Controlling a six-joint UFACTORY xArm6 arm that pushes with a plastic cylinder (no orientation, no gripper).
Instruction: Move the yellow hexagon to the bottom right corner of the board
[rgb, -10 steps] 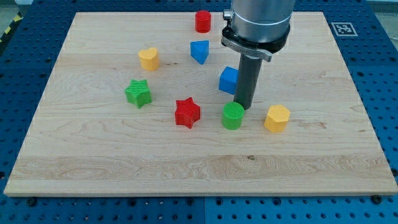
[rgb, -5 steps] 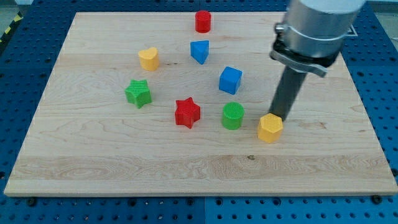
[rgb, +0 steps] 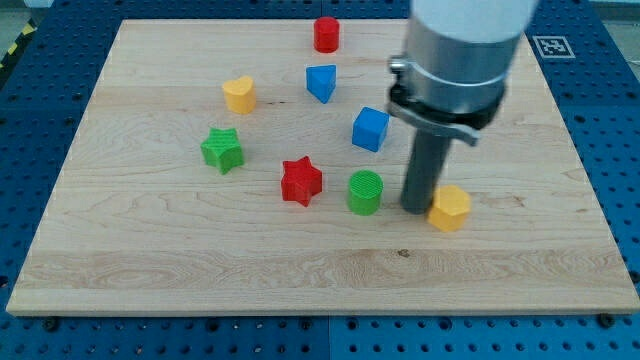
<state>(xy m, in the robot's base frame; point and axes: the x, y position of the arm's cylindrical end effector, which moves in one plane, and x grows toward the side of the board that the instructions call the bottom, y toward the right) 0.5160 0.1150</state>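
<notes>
The yellow hexagon (rgb: 450, 208) lies on the wooden board (rgb: 520, 260), right of centre and below the middle. My tip (rgb: 416, 208) stands right against the hexagon's left side, between it and the green cylinder (rgb: 365, 192). The rod rises from there to the grey arm body at the view's top.
A red star (rgb: 301, 181) sits left of the green cylinder. A blue cube (rgb: 370, 129) is above it. A green star (rgb: 222, 150), a yellow heart-shaped block (rgb: 239, 94), a blue triangular block (rgb: 321, 82) and a red cylinder (rgb: 326, 34) lie further up and left.
My tip went from above the green cylinder to the hexagon's top, then round to its left side. The hexagon shifted down-left, then right. The green cylinder moved slightly left.
</notes>
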